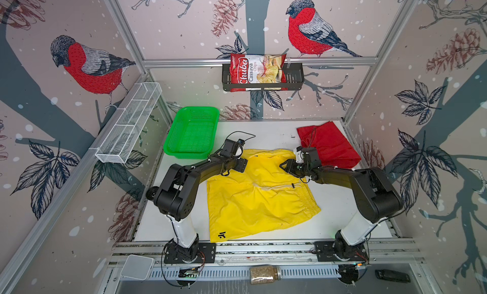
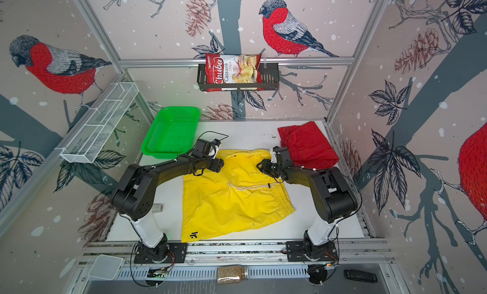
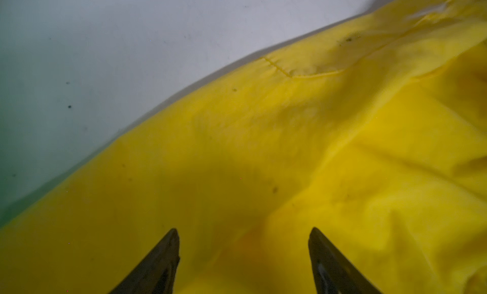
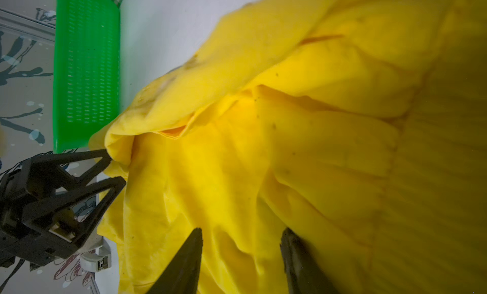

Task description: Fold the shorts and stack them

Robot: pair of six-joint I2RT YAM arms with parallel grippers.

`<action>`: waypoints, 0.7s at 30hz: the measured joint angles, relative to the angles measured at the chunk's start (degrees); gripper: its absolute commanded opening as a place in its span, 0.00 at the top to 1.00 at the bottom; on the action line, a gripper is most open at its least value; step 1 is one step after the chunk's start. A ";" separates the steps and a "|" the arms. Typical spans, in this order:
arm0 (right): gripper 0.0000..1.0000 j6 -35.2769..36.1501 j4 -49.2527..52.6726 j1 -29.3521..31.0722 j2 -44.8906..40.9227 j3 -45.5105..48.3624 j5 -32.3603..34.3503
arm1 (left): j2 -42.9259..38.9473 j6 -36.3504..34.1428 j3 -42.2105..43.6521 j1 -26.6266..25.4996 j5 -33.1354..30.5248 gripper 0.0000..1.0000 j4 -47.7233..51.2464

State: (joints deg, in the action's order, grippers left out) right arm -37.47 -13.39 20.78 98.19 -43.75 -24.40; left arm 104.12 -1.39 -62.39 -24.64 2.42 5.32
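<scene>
The left claw (image 3: 243, 232) stands spread wide, its tips apart just above the far left edge of the yellow shorts (image 1: 258, 200), next to bare white table (image 1: 340, 221). The right claw (image 4: 242, 230) is part-way spread, its tips apart over bunched yellow cloth at the far right corner of the same pair. The yellow shorts lie wrinkled across the middle of the table, with a pale drawstring (image 1: 274, 185) near their middle and a black logo (image 1: 221, 236) at the near left corner. The red shorts (image 1: 329, 145) lie at the far right of the table, partly behind the right arm. A green basket (image 1: 192, 131) stands at the far left.
</scene>
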 measured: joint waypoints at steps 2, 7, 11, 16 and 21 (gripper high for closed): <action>0.50 0.04 -0.11 -0.85 0.46 0.72 0.00 | 3.08 1.46 -3.04 0.09 -2.99 0.23 0.33; 0.50 0.37 -2.84 -4.52 0.48 3.43 -1.57 | 11.54 3.08 -14.51 0.02 -10.34 0.23 1.86; 0.50 1.57 -4.48 -7.41 0.31 4.72 -2.60 | 17.97 2.47 -25.97 0.09 -16.98 0.23 3.98; 0.49 3.15 -2.12 -8.37 0.50 2.64 -2.97 | 27.17 -2.08 -44.85 1.16 -24.02 0.21 7.02; 0.49 4.55 3.82 -8.24 -1.05 -2.89 -2.05 | 30.45 -3.91 -58.07 3.50 -28.26 0.21 11.74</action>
State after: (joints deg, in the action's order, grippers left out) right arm -32.93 -9.56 12.53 97.14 -46.63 -26.46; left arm 134.56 -5.30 -120.46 -21.15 -25.85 17.06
